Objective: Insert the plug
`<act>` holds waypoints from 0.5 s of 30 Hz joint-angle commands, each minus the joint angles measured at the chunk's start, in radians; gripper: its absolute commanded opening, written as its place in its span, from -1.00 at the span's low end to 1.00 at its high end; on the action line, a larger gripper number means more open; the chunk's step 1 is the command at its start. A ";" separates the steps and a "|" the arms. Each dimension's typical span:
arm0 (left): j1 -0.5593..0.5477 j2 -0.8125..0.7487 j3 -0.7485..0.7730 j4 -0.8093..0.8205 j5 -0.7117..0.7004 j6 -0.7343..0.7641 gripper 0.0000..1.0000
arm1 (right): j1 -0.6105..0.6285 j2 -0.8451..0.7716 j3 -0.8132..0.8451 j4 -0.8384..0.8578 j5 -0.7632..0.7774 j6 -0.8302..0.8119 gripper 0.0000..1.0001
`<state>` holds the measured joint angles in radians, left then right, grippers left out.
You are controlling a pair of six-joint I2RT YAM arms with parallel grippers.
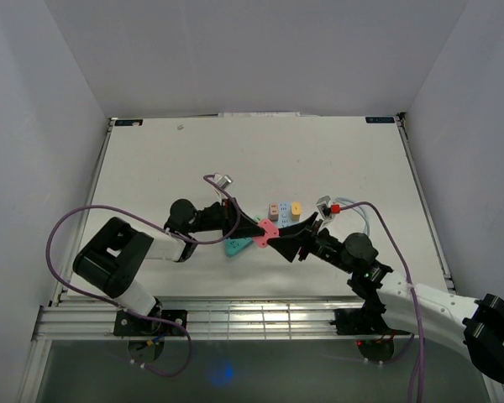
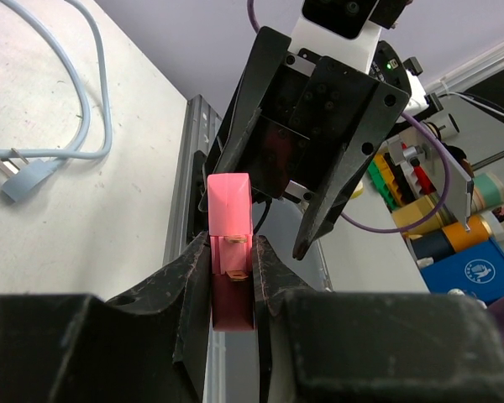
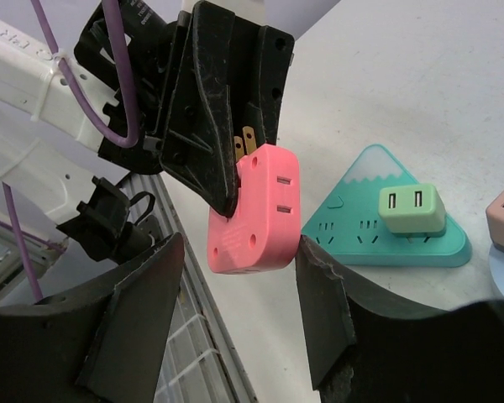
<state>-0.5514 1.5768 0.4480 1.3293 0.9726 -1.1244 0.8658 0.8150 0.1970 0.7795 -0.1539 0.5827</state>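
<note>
Starting at the near edge of the bench [image 1: 143, 176], both arms come in from the bottom corners of the overhead frame and meet nose to nose at its centre; lying flat under the left arm's tip is the teal triangular power strip [image 3: 361, 231], a pale green adapter [image 3: 412, 208] seated in it; left gripper [image 2: 231, 262] is clamped on the pink plug adapter [image 3: 256, 210], fingers pressed on its two flat faces, and the brass prongs [image 3: 245, 144] point back toward the left wrist; the adapter is up off the bench, dead centre of the overhead frame, just right of the teal strip; right gripper [image 3: 239, 252] is spread wide, one finger on each side of the adapter's lower end; the finger on the right of the right wrist frame sits at the adapter's corner, and I cannot tell whether it touches; further up the overhead frame, a short row of small blocks, a pink one [image 1: 273, 207] and a yellow one [image 1: 296, 209] among them; right of those, the right arm's silver wrist camera with a red piece [image 1: 337, 207] just beside it, and a pale blue cable [image 1: 363, 220] looping away toward the right.
</note>
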 commanded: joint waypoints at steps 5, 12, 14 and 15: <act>0.001 -0.060 -0.031 0.265 -0.008 0.024 -1.00 | 0.007 0.036 -0.007 0.139 -0.035 0.051 0.22; -0.004 -0.135 -0.069 0.271 -0.034 0.086 -1.00 | 0.007 0.059 -0.005 0.159 -0.038 0.068 0.21; -0.007 -0.139 -0.072 0.272 -0.037 0.090 -1.00 | 0.007 0.073 -0.002 0.159 -0.039 0.072 0.20; -0.008 -0.143 -0.072 0.275 -0.037 0.092 -1.00 | 0.009 0.078 0.001 0.159 -0.038 0.072 0.19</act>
<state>-0.5537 1.4696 0.3855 1.3323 0.9539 -1.0657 0.8669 0.8806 0.1932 0.8738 -0.1837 0.6415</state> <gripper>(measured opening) 0.308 0.600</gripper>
